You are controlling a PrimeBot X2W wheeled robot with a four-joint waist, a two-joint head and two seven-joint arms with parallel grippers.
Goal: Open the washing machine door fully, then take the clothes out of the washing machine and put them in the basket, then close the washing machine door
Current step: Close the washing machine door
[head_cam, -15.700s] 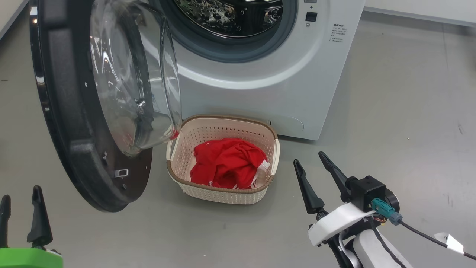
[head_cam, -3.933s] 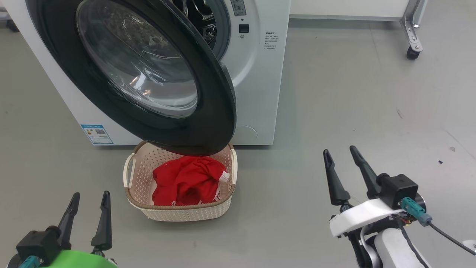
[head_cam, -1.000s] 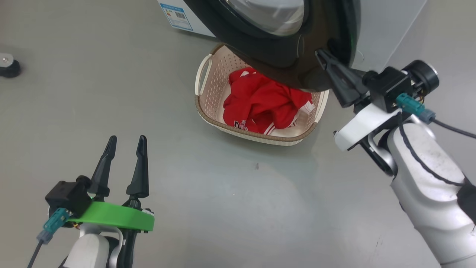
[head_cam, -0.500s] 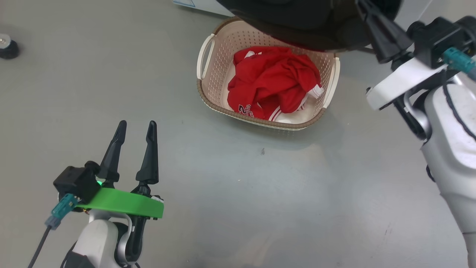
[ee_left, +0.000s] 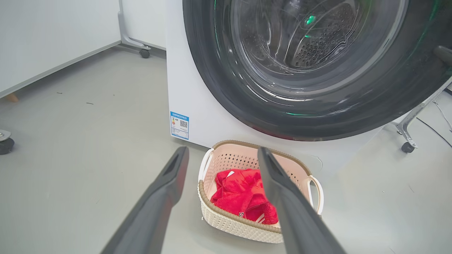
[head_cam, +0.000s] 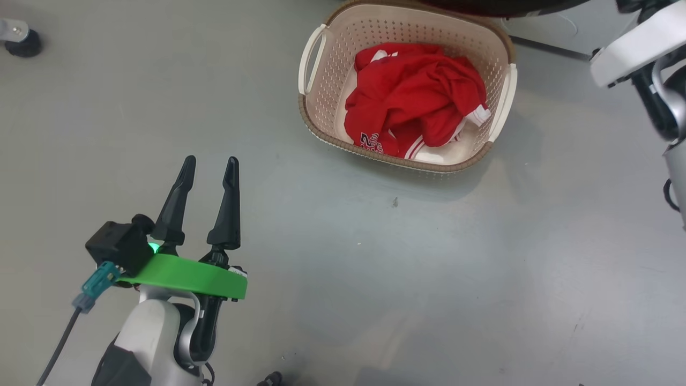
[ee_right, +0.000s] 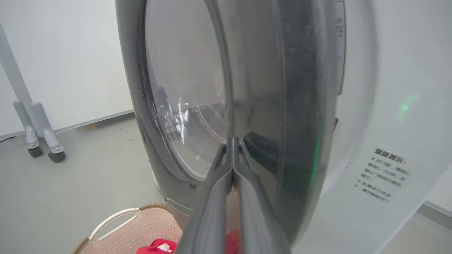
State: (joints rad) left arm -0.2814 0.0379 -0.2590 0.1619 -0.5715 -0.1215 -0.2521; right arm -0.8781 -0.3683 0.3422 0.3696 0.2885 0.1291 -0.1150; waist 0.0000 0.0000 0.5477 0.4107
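Observation:
The cream basket (head_cam: 375, 153) stands on the grey floor with the red clothes (head_cam: 418, 91) heaped inside. My left gripper (head_cam: 209, 163) hovers open and empty over the floor, well short of the basket and to its left. In the left wrist view the open left gripper (ee_left: 223, 151) points at the basket (ee_left: 229, 215), the clothes (ee_left: 236, 194) and the washing machine door (ee_left: 212, 70), which stands at an angle to the white washing machine (ee_left: 183, 88). My right gripper (ee_right: 232, 143) is shut, tips touching the door (ee_right: 261, 88) on its glossy black face.
A blue label (ee_left: 179, 125) sits low on the machine's front. Caster feet of metal frames stand on the floor to the left (head_cam: 19, 37) and right (ee_left: 406, 144) of the machine. White wall panels (ee_left: 53, 35) close off the far left.
The head view has tilted down, so the door and the right gripper's fingers slid out at its top. The right gripper has shut against the door. The left gripper stays open.

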